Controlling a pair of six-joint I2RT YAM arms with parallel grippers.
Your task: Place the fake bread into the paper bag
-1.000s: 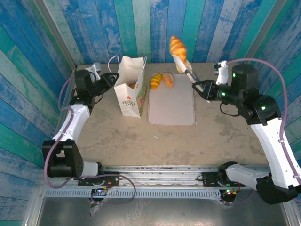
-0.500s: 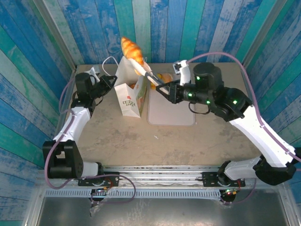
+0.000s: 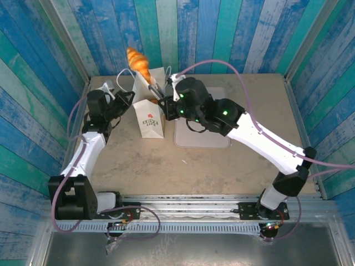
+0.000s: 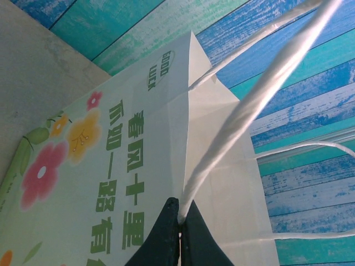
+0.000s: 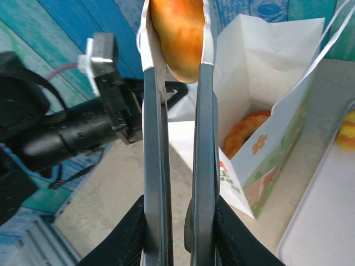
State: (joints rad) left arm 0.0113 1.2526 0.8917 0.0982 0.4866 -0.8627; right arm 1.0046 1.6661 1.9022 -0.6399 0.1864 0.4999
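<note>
**Croissant up in the tongs, bag held open by its handle**

Your right gripper is clamped onto the thin metal tongs. Its two fingers squeeze the blades in from either side, so the jaws stand only narrowly apart. At the far end of the tongs sits a glossy golden-orange croissant, pinched between the two tips and lifted well off the table. From the overhead view it hangs at the back, close to the open top of the paper bag. You cannot tell from these views whether it is straight over the mouth or just beside it.

Your left gripper is closed tight on a white cord handle of the bag, fingertips meeting on the cord. The cord runs taut away from them, and the bag stands upright on the table just left of the pale tray.

Look into the bag from the right wrist and you see an orange pastry lying inside it. A yellow pastry shows at the right edge of that view, by the tray
</note>
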